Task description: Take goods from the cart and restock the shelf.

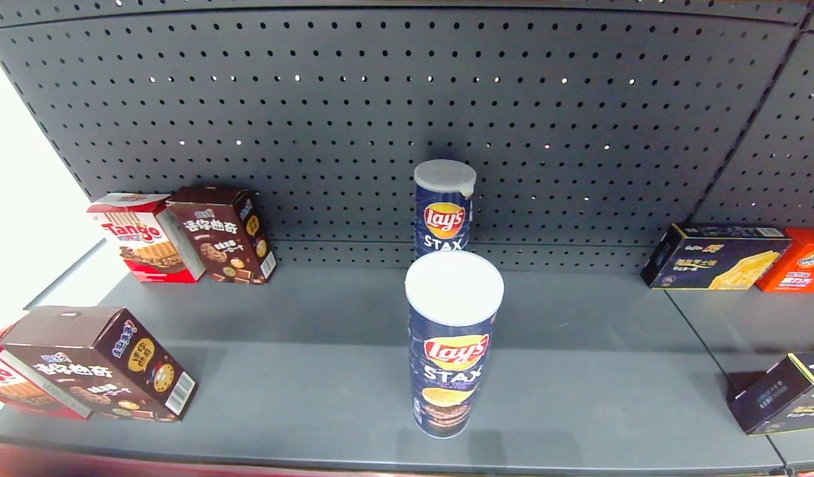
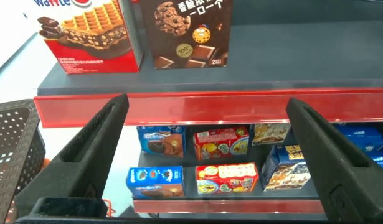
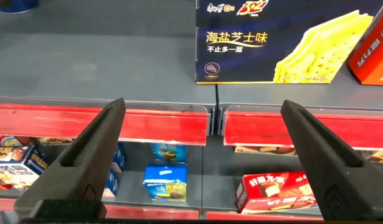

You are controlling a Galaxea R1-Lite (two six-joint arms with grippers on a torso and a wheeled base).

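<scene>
The left gripper (image 2: 207, 102) is spread wide with nothing between its fingers. It is level with the red front rail (image 2: 241, 106) of the shelf (image 1: 579, 371), below a red wafer box (image 2: 85, 34) and a brown cookie box (image 2: 185, 31) that stand side by side at the shelf's front edge. A black mesh basket (image 2: 14, 149) sits near it. The right gripper (image 3: 202, 106) is just as wide open and empty, facing the red rail beneath a dark cracker box (image 3: 278, 40) and an orange box (image 3: 375, 53). In the middle of the shelf, 2 chip cans stand upright in line, apart from each other: the front can (image 1: 453, 344) near the edge and the rear can (image 1: 444, 209) against the pegboard (image 1: 314, 99).
</scene>
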